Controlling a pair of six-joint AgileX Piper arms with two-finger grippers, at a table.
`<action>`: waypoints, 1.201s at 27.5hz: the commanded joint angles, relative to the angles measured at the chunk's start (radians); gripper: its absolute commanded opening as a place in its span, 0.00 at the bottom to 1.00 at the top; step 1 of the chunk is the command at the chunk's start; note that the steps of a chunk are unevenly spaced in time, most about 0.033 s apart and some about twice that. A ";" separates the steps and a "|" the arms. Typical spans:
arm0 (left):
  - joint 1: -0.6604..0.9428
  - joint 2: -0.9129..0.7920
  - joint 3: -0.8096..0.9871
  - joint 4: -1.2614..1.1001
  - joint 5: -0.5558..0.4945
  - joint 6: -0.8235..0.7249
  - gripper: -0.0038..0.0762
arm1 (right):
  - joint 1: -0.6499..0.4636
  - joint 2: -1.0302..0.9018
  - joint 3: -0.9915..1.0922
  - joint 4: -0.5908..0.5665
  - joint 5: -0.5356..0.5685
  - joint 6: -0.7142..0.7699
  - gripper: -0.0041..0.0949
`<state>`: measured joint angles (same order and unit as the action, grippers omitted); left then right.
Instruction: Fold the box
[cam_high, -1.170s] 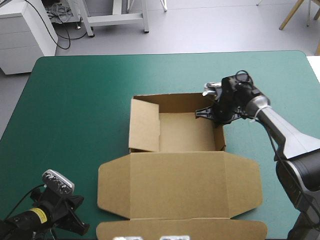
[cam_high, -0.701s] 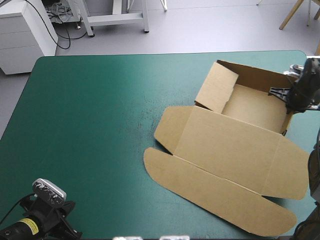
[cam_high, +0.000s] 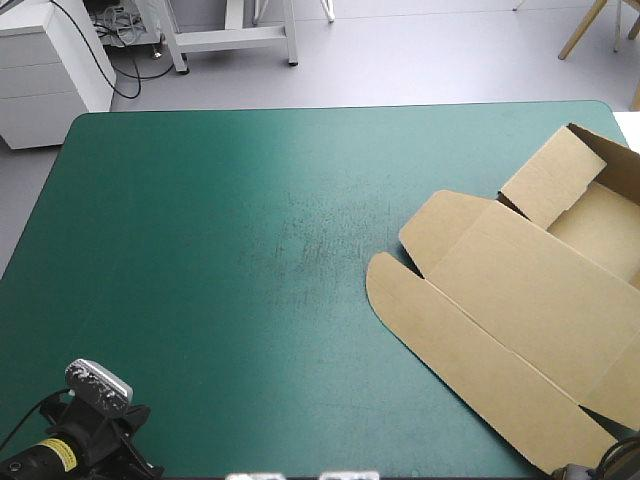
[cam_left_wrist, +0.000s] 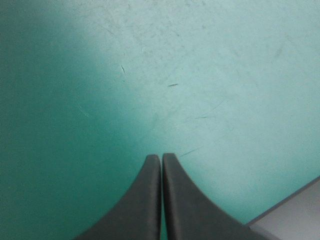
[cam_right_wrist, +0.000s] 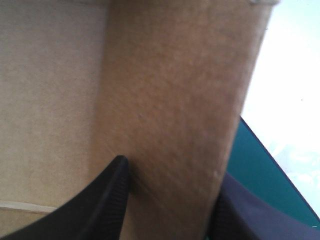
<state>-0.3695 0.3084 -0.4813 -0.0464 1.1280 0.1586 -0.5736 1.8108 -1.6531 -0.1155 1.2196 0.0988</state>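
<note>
The brown box (cam_high: 520, 300) lies at the table's right edge as an open tray with its lid flat, turned at an angle. The tray part (cam_high: 600, 215) runs past the high view's right side, and one short wall (cam_high: 540, 178) stands raised. My right gripper (cam_right_wrist: 170, 177) is outside the high view. In its wrist view the black fingers (cam_right_wrist: 112, 190) sit on either side of a brown wall (cam_right_wrist: 175, 100), partly open. At the near left corner of the table my left gripper (cam_left_wrist: 161, 157) is shut and holds nothing, over bare teal-green cover (cam_left_wrist: 150, 75).
Bare teal-green cover (cam_high: 250, 250) fills the left and middle of the table. The table's edge and grey floor (cam_left_wrist: 295, 212) show just beside my left gripper. A corner of cover (cam_right_wrist: 260, 165) shows past the box wall in the right wrist view.
The box has been dragged from the table's middle to the right edge and has turned. My right gripper went with it, out of the high view. The left arm has hardly moved.
</note>
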 joint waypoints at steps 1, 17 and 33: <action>-0.004 0.014 -0.021 -0.018 -0.045 -0.009 0.04 | 0.000 -0.061 -0.033 -0.003 -0.016 -0.015 0.53; -0.004 0.014 -0.021 -0.018 -0.045 -0.009 0.04 | 0.000 -0.266 -0.027 0.206 -0.016 -0.188 0.41; -0.004 0.014 -0.021 -0.018 -0.049 0.000 0.04 | 0.203 -0.733 0.398 0.332 -0.020 -0.296 0.03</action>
<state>-0.3695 0.3084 -0.4813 -0.0464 1.1280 0.1616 -0.4307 1.1618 -1.3057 0.2008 1.2315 -0.1696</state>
